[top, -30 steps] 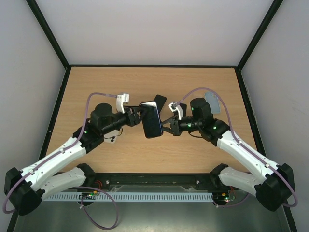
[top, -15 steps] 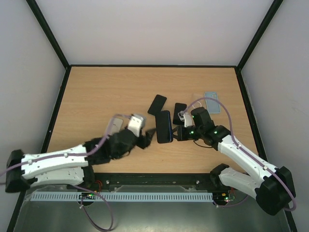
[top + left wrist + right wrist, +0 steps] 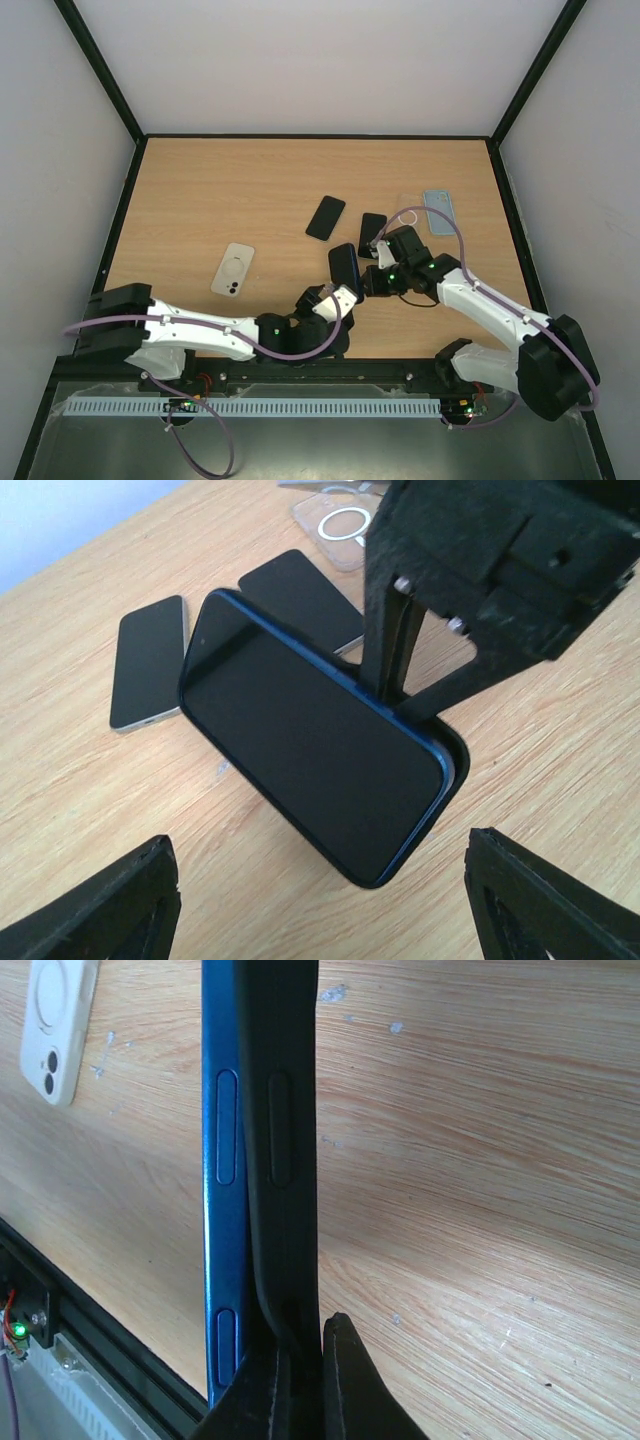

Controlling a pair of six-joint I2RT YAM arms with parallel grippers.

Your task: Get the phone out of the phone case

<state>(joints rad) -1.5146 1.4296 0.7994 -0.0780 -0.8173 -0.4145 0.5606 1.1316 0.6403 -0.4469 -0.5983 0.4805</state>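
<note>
A blue phone [image 3: 310,750] sits in a black case [image 3: 458,770], standing on edge and tilted above the table. In the top view the cased phone [image 3: 344,268] is near the table's front centre. My right gripper [image 3: 364,280] is shut on the case; in the right wrist view its fingers [image 3: 345,1380] pinch the black case wall [image 3: 285,1160] beside the blue phone edge [image 3: 225,1160]. My left gripper [image 3: 334,302] is open and empty, just in front of the phone, its fingers [image 3: 110,910] spread wide on both sides.
Two bare black phones [image 3: 325,217] [image 3: 372,228] lie behind the held phone. A clear case [image 3: 410,205] and a grey-blue case [image 3: 438,210] lie at the back right. A white case [image 3: 232,270] lies at the left. The table's front edge is close.
My left gripper let go of the phone, swung down in front of it and now faces it, open. My right gripper brought the cased phone lower and nearer. The white case came into view.
</note>
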